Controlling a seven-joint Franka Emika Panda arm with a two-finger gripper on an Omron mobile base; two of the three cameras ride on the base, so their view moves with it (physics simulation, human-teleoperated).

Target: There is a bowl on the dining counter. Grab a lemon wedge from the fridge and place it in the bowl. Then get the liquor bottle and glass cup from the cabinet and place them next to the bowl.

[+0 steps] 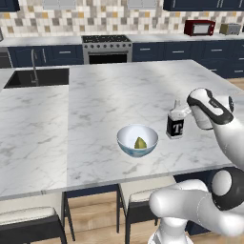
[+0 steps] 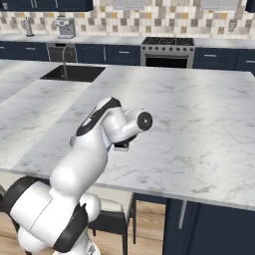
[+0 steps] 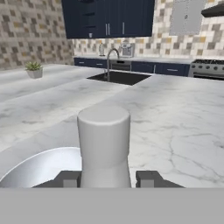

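Near centre frame on the surface, I'm seeing the lemon wedge sitting in the bowl; my jaws are gripping the bottle beside it; cup pending.

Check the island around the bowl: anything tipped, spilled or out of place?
Nothing stands out. The bowl sits upright on the dining counter with the lemon wedge inside. The liquor bottle stands upright just right of the bowl, its neck between the gripper fingers. No spill is visible.
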